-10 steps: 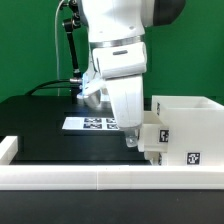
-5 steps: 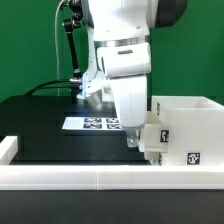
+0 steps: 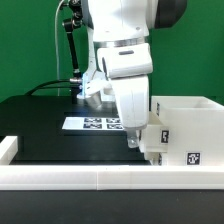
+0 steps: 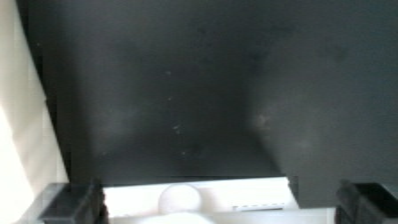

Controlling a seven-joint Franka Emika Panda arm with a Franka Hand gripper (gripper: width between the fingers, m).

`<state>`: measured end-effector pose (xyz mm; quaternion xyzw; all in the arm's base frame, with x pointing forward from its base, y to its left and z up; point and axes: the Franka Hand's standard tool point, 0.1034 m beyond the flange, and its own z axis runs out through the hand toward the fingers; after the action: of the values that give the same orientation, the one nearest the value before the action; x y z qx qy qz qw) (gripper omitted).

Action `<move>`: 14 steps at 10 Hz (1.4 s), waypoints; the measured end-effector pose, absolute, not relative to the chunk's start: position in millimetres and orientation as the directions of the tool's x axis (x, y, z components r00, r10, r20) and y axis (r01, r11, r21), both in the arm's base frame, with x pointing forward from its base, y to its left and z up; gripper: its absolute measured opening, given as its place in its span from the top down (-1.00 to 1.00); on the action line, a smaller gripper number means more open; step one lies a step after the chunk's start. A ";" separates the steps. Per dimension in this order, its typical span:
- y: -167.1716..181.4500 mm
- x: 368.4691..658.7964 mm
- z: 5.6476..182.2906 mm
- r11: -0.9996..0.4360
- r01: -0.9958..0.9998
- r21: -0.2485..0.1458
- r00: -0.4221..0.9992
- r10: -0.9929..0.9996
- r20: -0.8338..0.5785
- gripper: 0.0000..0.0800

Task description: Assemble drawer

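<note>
2 tags (image 3: 166, 135) on the drawer (image 3: 190, 125); no readable writing.

A white tray box (image 4: 199, 199) with a round knob (image 4: 178, 200) sat slid partly out of the large open-topped white shell (image 3: 190, 130), which stood upright bearing square tags.

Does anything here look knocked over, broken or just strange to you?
Nothing stands out. The big white drawer shell sits upright on the black table, and the marker board lies flat behind the arm. In the wrist view a small tray box with a knob sits level between the fingers. No damage shows.
</note>
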<state>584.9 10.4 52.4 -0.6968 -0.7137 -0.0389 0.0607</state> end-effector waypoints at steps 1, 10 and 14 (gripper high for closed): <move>18.0 585.4 53.1 0.036 0.999 -0.027 -0.032 0.989 0.146 -0.62; 27.7 582.3 51.6 0.029 0.998 -0.053 -0.021 0.989 0.145 -0.62; 37.4 583.9 57.9 -0.006 0.998 -0.063 0.014 0.991 0.130 -0.62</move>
<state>583.9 37.4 57.9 -0.7087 -0.7018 -0.0241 0.0681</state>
